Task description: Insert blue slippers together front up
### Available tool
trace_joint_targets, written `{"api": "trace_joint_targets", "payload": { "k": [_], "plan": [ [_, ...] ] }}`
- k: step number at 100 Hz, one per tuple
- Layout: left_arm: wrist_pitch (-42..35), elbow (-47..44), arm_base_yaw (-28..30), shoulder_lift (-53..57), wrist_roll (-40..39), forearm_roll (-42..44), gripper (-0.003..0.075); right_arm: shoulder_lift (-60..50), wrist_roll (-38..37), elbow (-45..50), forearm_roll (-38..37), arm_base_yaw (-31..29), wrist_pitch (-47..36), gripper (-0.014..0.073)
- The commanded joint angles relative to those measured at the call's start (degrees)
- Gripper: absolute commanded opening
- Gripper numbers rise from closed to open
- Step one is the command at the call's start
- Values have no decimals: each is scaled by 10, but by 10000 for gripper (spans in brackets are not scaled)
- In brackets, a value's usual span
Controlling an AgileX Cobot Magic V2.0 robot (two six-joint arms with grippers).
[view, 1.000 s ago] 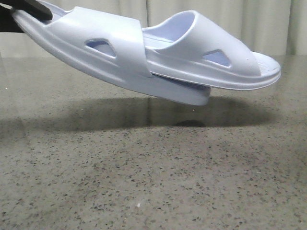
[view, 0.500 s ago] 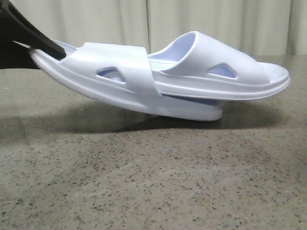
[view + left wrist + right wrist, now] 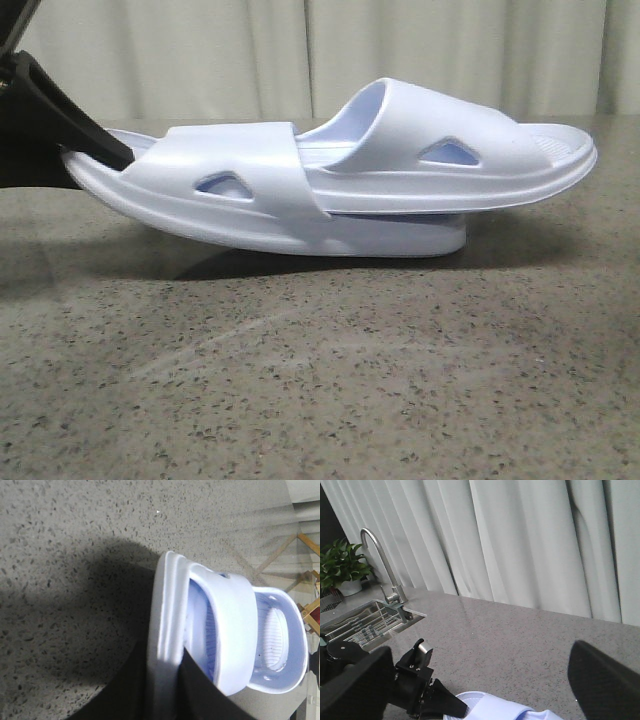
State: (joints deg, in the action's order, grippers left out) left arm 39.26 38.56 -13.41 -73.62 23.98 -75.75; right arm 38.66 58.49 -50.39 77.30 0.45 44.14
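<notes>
The two blue slippers are nested, toes pointing opposite ways. The lower slipper (image 3: 230, 185) has its heel end down by the table and its toe raised at the left. The upper slipper (image 3: 450, 150) is pushed under the lower one's strap and sticks out to the right. My left gripper (image 3: 100, 155) is shut on the lower slipper's toe rim, as the left wrist view (image 3: 167, 667) shows. My right gripper (image 3: 480, 685) is open and empty, above the slippers (image 3: 495, 707), and is out of the front view.
The speckled stone table (image 3: 320, 380) runs back to pale curtains (image 3: 300, 50). The right wrist view shows a sink (image 3: 365, 625) with a tap (image 3: 380, 555) and a potted plant (image 3: 340, 565) beyond my left arm.
My left gripper has lowered the nested slippers and levelled them. The lower slipper's heel has come down from mid-air to the table.
</notes>
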Motion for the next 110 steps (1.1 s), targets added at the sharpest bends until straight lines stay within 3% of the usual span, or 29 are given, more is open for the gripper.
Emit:
{"api": "trace_joint_targets", "payload": {
  "k": [1,13,44,82,110],
  "plan": [
    [11,21,2,10,15,-22,29,-2,11,-18,23,-2,-15,622],
    [7,21,2,10,24,-22,71,-2,11,-18,23,-2,-14,622],
    [-32,21,2,10,74,-21,321,-2,11,-18,23,-2,-4,622],
    [-148,21,2,10,183,-21,333,-2,11,-18,23,-2,2,622],
    [-283,21,2,50,338,-22,333,-2,11,-18,-3,-2,-27,622]
  ]
}}
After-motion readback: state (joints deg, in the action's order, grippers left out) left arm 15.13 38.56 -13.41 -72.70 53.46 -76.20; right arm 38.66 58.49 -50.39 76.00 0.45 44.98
